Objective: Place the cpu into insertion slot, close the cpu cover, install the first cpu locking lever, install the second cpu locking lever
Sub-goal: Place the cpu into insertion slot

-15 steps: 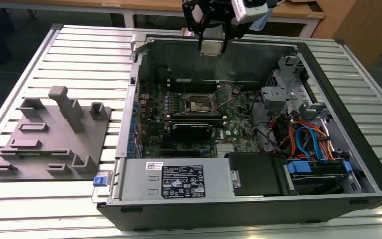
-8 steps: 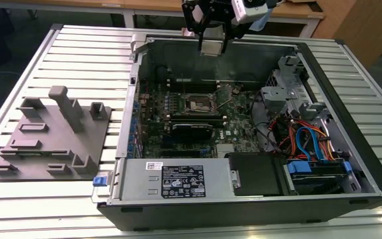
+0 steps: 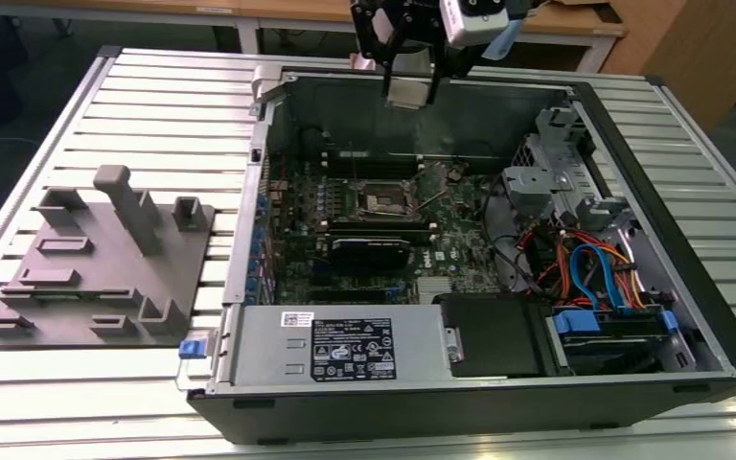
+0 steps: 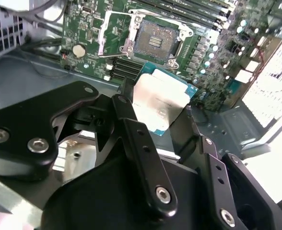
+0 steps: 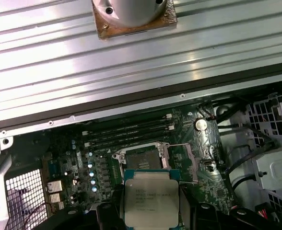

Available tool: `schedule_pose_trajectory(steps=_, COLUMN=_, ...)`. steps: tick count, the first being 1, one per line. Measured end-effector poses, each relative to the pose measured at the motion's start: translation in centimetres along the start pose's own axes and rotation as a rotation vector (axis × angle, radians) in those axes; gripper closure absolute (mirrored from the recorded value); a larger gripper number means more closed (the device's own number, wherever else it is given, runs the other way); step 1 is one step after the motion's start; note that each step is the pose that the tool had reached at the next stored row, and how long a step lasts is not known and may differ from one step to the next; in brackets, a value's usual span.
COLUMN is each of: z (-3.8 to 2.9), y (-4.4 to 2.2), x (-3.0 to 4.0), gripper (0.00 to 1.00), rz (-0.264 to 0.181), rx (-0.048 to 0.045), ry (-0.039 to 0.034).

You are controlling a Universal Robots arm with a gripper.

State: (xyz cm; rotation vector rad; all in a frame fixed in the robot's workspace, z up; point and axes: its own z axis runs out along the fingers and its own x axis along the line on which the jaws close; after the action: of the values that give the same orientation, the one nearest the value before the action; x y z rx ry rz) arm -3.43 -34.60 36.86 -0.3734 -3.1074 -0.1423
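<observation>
Item 1: gripper [image 3: 412,84] hangs at the top centre of the exterior view, over the far wall of the open computer case [image 3: 713,326]. Fingers [image 4: 131,127] are clenched on the cpu [image 4: 162,100], 1 at each of 2 opposite edges, with the chip held in the air.

Item 2: insertion slot [image 3: 381,199], mid-frame in the exterior view, has its pin field exposed. The cpu cover [image 4: 103,31] is swung open beside it.

Item 3: the case rests on the slatted surface [image 3: 150,105].

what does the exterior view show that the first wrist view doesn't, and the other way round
Exterior view adds: the grey fixture block at the exterior view's left, and the labelled power supply. First wrist view adds: a round metal mount on the ribbed table. Both: the cpu shut in the gripper, and the uncovered insertion slot.
</observation>
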Motion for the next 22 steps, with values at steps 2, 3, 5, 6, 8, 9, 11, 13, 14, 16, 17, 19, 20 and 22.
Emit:
schedule_pose_trajectory(steps=2, z=0.02, y=0.00, x=0.00, gripper=0.46, rz=0.026, rx=-0.0005, ry=-0.0023)
schedule_pose_trajectory(steps=3, z=0.02, y=-0.01, x=0.00, gripper=0.46, rz=0.028, rx=-0.0006, ry=-0.0025)
schedule_pose_trajectory(steps=5, z=0.02, y=-0.01, x=0.00, gripper=0.46, rz=0.028, rx=-0.0006, ry=-0.0026)
schedule_pose_trajectory(steps=6, z=0.03, y=-0.01, x=0.00, gripper=0.46, rz=0.028, rx=-0.0007, ry=-0.0026)
schedule_pose_trajectory(steps=8, z=0.02, y=-0.01, x=0.00, gripper=0.46, rz=0.028, rx=-0.0006, ry=-0.0026)
schedule_pose_trajectory(steps=9, z=0.03, y=-0.01, x=0.00, gripper=0.46, rz=0.029, rx=-0.0007, ry=-0.0026)
schedule_pose_trajectory(steps=11, z=0.03, y=-0.01, x=0.00, gripper=0.46, rz=0.029, rx=-0.0006, ry=-0.0026)
schedule_pose_trajectory(steps=13, z=0.03, y=-0.01, x=0.00, gripper=0.46, rz=0.030, rx=-0.0007, ry=-0.0027)
schedule_pose_trajectory(steps=14, z=0.03, y=-0.01, x=0.00, gripper=0.46, rz=0.033, rx=-0.0007, ry=-0.0031)
schedule_pose_trajectory(steps=16, z=0.03, y=-0.01, x=0.00, gripper=0.46, rz=0.047, rx=-0.0011, ry=-0.0042)
schedule_pose_trajectory(steps=17, z=0.04, y=0.00, x=0.00, gripper=0.46, rz=0.055, rx=-0.0013, ry=-0.0050)
schedule_pose_trajectory(steps=19, z=0.04, y=-0.01, x=0.00, gripper=0.46, rz=0.086, rx=-0.0018, ry=-0.0078)
schedule_pose_trajectory(steps=20, z=0.04, y=-0.01, x=0.00, gripper=0.46, rz=0.101, rx=-0.0020, ry=-0.0091)
schedule_pose_trajectory(steps=22, z=0.04, y=-0.01, x=0.00, gripper=0.46, rz=0.113, rx=-0.0016, ry=-0.0104)
